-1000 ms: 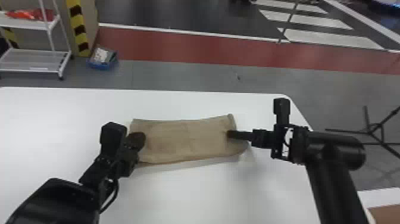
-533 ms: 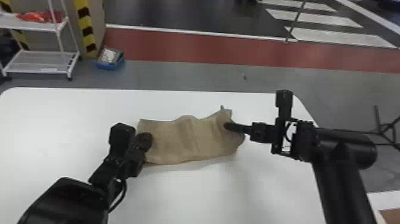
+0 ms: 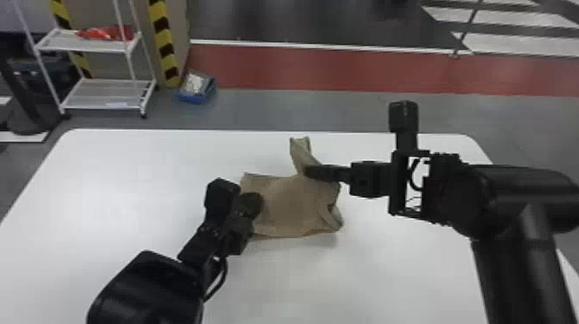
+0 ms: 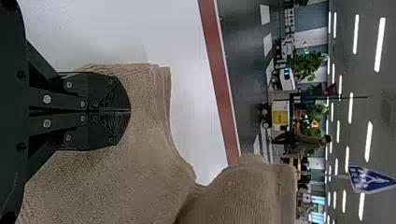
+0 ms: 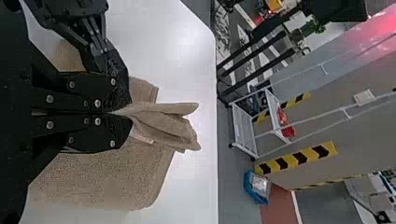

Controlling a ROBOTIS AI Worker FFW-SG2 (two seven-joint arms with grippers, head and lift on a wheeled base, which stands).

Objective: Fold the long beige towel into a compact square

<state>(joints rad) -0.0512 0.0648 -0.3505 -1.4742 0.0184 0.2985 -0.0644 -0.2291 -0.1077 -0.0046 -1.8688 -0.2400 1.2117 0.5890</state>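
Observation:
The beige towel [image 3: 288, 207] lies mid-table, its right part lifted and bunched, with a flap standing up toward the far edge. My right gripper [image 3: 311, 171] is shut on that raised part from the right. At the towel's left end is my left gripper [image 3: 253, 204], low against the cloth. In the left wrist view my left gripper [image 4: 130, 111] has its fingers together over the towel [image 4: 116, 182]; whether cloth is pinched between them is hidden. The right wrist view has my right gripper [image 5: 131, 113] pinching gathered towel [image 5: 163, 123], a pleat sticking out past the tips.
The white table [image 3: 129, 172] surrounds the towel, its far edge running behind. Beyond it on the floor stand a white shelf rack [image 3: 103, 92] and a blue bin [image 3: 196, 88] at the back left.
My right gripper has moved left and toward the far edge, lifting the towel's right end into a bunched, standing flap. The left gripper stays at the towel's left end. The head view has shifted.

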